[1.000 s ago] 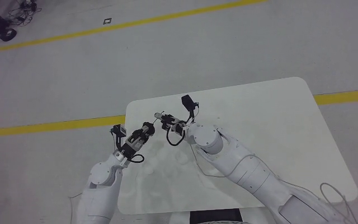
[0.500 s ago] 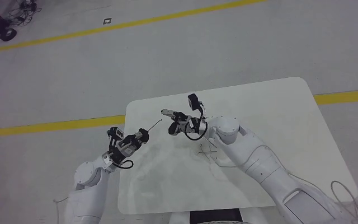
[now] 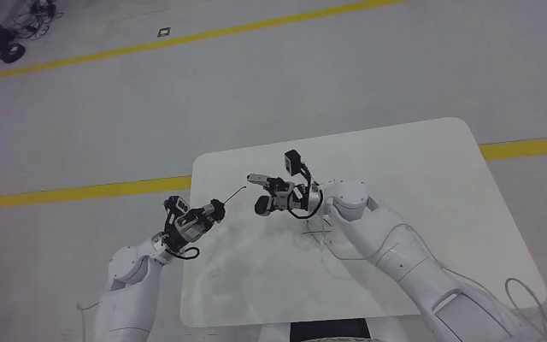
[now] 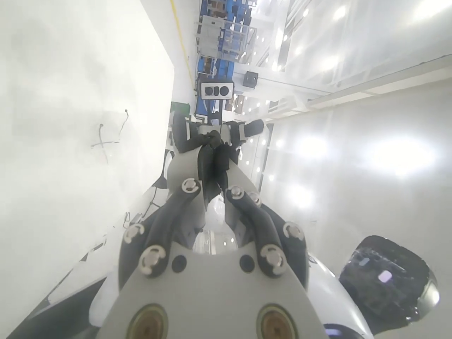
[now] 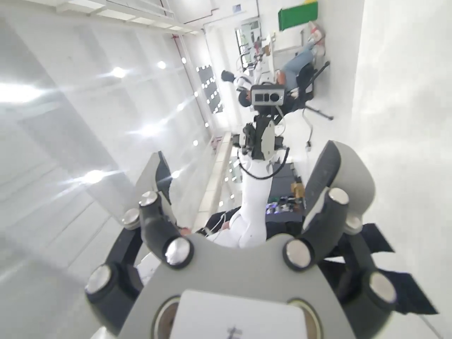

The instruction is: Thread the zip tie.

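Grey floor (image 3: pixel 128 103), crossed by yellow stripes (image 3: pixel 85 192), is spreading around a white table (image 3: pixel 410 171) with rounded corners. Two white robot arms are working over the left part of this table, as seen from above. The right arm (image 3: pixel 385 248), the bulkier of the two in the top view, is stretching in from the near right side. The left arm (image 3: pixel 141 269) is rising beside the table's left edge.

The right gripper (image 3: pixel 259 193) is hovering over the far left area of the table with its jaws spread wide apart. The right wrist view is showing its two fingers (image 5: pixel 328 171) well separated, with the other arm's gripper framed farther off in the gap between them.

The left gripper (image 3: pixel 214 209) is hanging just inside the table's left edge and pointing towards the right gripper. The two grippers are near each other but apart. The left jaws are pressed together on a black zip tie (image 3: pixel 235 195). The tie is sticking out from the fingertips as a thin straight line aimed at the right gripper. Its free tip is ending just short of the open jaws, apart from them. In the left wrist view the dark fingers (image 4: pixel 208 164) are meeting at their tips, with the right gripper facing them farther off.

Several loose zip ties (image 3: pixel 314 231) are lying on the tabletop beside the right forearm. The left wrist view is showing these loose zip ties (image 4: pixel 106 141) as thin dark strands, two of them crossing.
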Available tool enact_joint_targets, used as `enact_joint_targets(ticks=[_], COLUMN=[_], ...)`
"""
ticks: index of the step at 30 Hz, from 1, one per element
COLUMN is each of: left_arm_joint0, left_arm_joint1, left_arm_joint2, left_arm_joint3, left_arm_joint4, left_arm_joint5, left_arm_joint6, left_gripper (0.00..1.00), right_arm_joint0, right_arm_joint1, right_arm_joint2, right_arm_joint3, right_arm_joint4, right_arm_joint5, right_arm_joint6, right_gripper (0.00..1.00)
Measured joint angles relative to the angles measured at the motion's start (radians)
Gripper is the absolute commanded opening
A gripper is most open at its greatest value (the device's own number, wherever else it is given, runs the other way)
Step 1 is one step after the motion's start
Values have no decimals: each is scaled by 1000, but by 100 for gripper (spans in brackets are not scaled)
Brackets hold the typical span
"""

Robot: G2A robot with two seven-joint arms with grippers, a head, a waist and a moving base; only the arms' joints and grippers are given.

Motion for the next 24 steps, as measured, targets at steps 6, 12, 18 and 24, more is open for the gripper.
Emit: enact_joint_targets(ticks=[6,12,18,24], left_arm_joint0=[-14,-5,-5,-5], left_arm_joint1=[14,16,16,16], left_arm_joint2=[-30,-18,-18,-18], left_arm_joint3=[58,64,62,62], left_arm_joint4=[-84,-127,-126,-126], left_arm_joint5=[93,100,96,96], left_arm_joint6=[-148,-190,-190,-190], left_gripper=[0,0,0,0], right_arm_joint0=[70,125,123,109], right_arm_joint1=[-7,-30,-30,-34], right_arm_joint2=[-2,-50,-49,-64], right_arm_joint3=[136,244,241,220], right_arm_joint4=[157,212,210,197], right_arm_joint5=[44,107,105,144], right_arm_joint6=[193,260,258,126], right_gripper=[100,100,100,100])
